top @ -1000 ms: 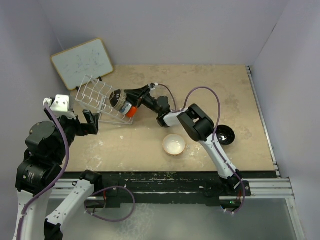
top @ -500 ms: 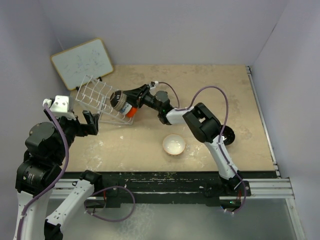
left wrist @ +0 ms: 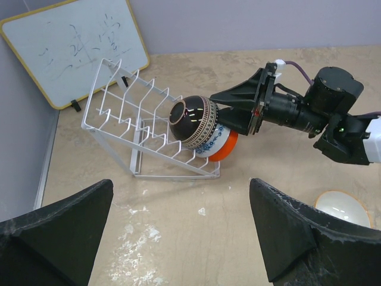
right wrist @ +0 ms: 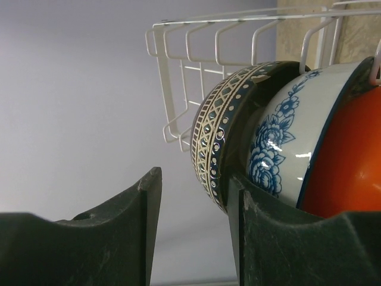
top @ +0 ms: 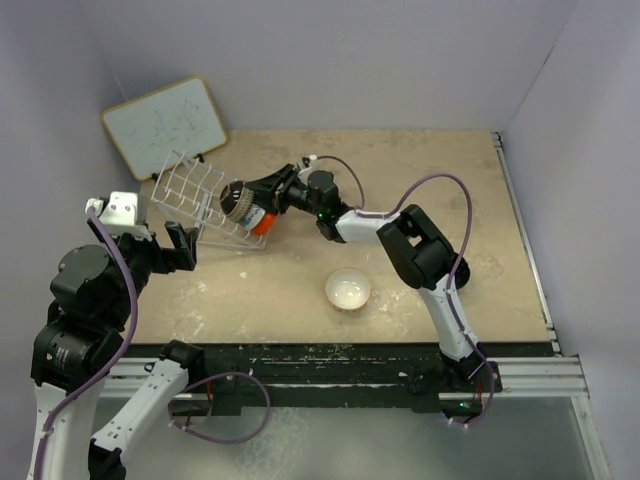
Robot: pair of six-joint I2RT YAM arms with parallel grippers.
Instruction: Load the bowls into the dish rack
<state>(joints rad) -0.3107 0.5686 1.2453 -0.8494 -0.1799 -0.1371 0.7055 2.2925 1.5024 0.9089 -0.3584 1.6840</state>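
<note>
Dish rack [left wrist: 137, 128] stands at the far left of the counter [top: 420, 170], just in front of the whiteboard [top: 165, 125], with its grid sloping.

Three bowls are on edge at the rack's right end, stacked face to back. The dark patterned bowl [left wrist: 193, 122] is outermost, then the blue-and-white bowl [left wrist: 212, 143], then the orange-red bowl [left wrist: 229, 146]. The last two are mostly covered, so only crescents show. Which prongs carry them cannot be made out.

Right fingers [right wrist: 113, 238] reach in from the right and straddle the dark patterned bowl's rim, set partway apart. The wrist view shows a gap between one finger and the rim. The rim disappears behind the other finger, so contact is hidden. I cannot tell whether they are pinching the bowl.

Left fingers [left wrist: 59, 232] are spread wide with nothing between them. They hang over bare counter near the rack.

White bowl [top: 348, 290] sits upright and alone on the counter, well apart from the rack. In the left wrist view it is cut off by a finger. The right arm [top: 420, 250] blocks the counter behind it.
</note>
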